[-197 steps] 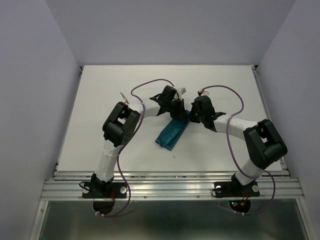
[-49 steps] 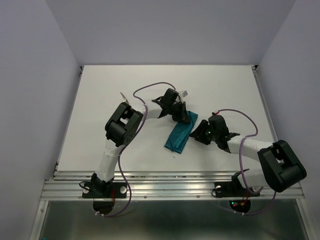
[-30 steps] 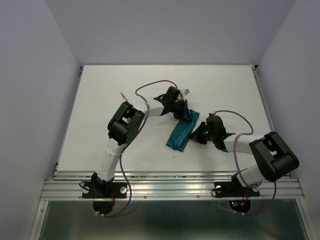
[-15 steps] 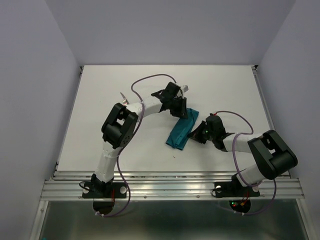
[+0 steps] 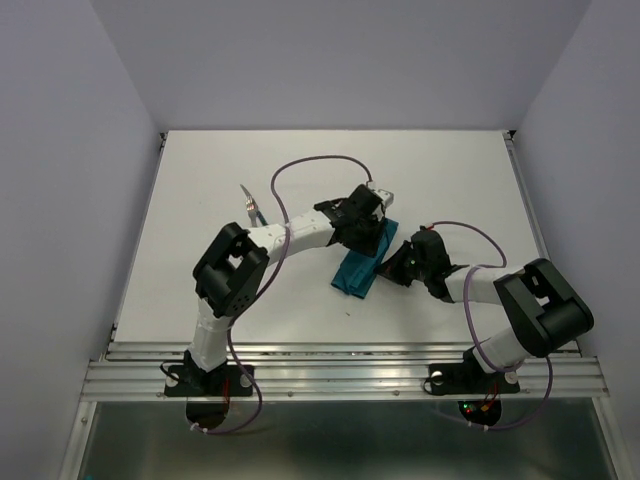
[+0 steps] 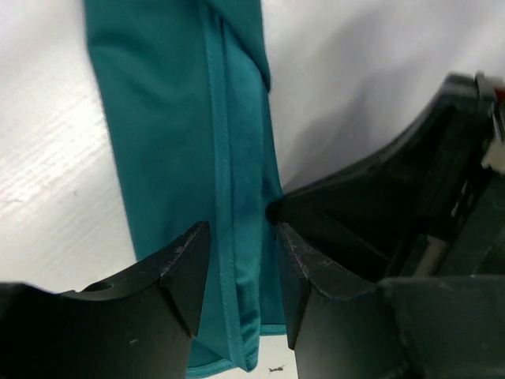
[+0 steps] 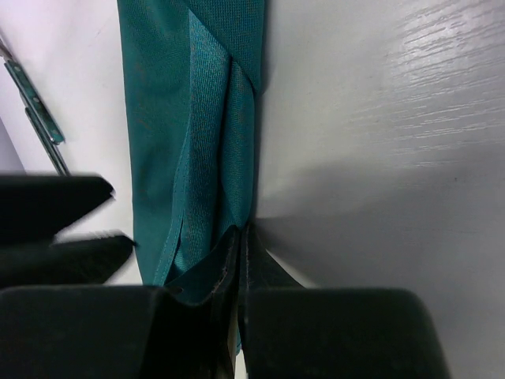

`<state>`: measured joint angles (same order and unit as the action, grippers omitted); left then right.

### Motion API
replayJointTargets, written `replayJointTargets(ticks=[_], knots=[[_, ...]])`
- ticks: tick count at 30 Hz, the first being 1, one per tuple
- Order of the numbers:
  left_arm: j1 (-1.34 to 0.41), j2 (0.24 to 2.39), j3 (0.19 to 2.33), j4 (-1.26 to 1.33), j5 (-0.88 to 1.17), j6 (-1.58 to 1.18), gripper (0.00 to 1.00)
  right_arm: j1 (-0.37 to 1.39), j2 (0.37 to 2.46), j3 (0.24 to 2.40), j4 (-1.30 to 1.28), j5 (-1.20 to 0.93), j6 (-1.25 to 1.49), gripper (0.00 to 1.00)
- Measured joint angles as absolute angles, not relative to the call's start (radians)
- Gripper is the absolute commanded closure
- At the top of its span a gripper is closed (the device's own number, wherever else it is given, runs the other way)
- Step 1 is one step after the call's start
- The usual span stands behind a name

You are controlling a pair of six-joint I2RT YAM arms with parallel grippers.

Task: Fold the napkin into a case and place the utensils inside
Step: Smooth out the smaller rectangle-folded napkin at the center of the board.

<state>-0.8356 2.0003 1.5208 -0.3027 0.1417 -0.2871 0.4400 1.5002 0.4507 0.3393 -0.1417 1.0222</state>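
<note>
The napkin (image 5: 355,275) lies mid-table as a narrow teal strip, folded lengthwise. My left gripper (image 5: 368,234) is over its far end, open, and its fingers (image 6: 177,268) straddle the strip's hemmed fold (image 6: 229,158) without closing on it. From the right, my right gripper (image 5: 396,263) reaches the strip's right edge. Its jaws are shut on the cloth's edge (image 7: 237,237), and a flap lies over one finger. The utensils (image 5: 249,201) lie apart at the back left, also seen as thin teal handles (image 7: 35,106). In the left wrist view the utensils are out of sight.
White tabletop (image 5: 450,180) lies all round, with lavender walls on three sides. Purple cables loop over both arms. The right gripper's black body (image 6: 394,205) sits close beside the left fingers. A metal rail (image 5: 340,375) runs along the near edge.
The left gripper has opened, letting go of the napkin's far end, and risen a little over the strip. The right gripper closed fully at the strip's right edge and stayed there.
</note>
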Motion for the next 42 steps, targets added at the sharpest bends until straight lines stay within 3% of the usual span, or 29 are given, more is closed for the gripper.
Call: replayJointTargets(ticks=[7, 26, 42], knots=[[-0.946, 1.945, 1.430, -0.312, 0.021, -0.247, 0.50, 0.440, 1.501, 0.451, 0.341, -0.138, 1.025, 0.99], [-0.989, 1.940, 1.389, -0.306, -0.108, -0.244, 0.49, 0.440, 1.510, 0.458, 0.346, -0.139, 1.025, 0.99], [-0.989, 1.992, 1.387, -0.282, -0.136, -0.244, 0.63, 0.440, 1.511, 0.458, 0.346, -0.138, 1.025, 0.99]])
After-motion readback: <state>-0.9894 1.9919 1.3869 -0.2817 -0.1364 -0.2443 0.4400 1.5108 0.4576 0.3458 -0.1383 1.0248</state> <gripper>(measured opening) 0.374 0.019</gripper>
